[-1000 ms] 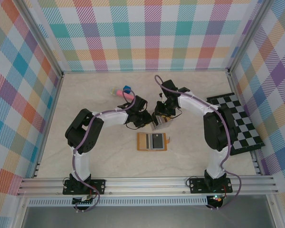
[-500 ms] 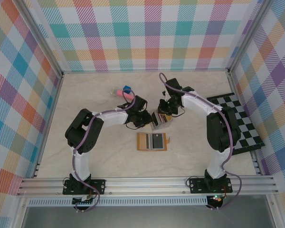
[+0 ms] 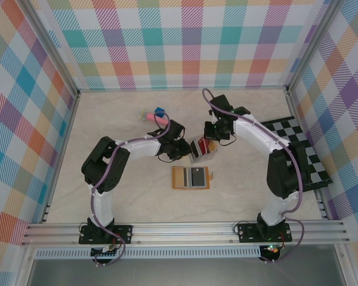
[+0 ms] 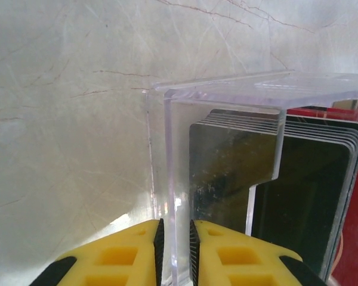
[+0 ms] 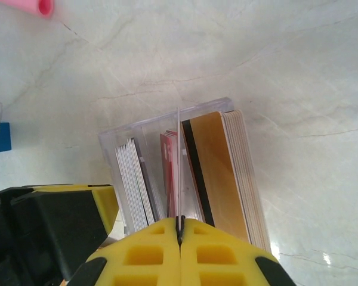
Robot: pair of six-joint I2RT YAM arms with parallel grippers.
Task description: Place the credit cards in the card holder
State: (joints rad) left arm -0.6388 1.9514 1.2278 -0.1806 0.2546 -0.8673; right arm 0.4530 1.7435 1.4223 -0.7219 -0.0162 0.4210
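- No word, number or brand mark can be read anywhere on the table [image 3: 125, 190].
- The credit cards [image 5: 218, 167] stand in a clear plastic box [image 4: 227, 95], edge-on or blurred by closeness. Any print on their faces is too indistinct to make out.
- The card holder [image 3: 191, 177] appears too small in the overhead view for any stamp or label on it to be told.

The left arm [image 3: 107, 168] and right arm [image 3: 278, 173] share one build: white links between bulky black joints. A purple cable [image 3: 94, 202] loops along each. Black base plates [image 3: 105, 232] sit nearest. The jaws are yellow with recessed pockets and black trim.
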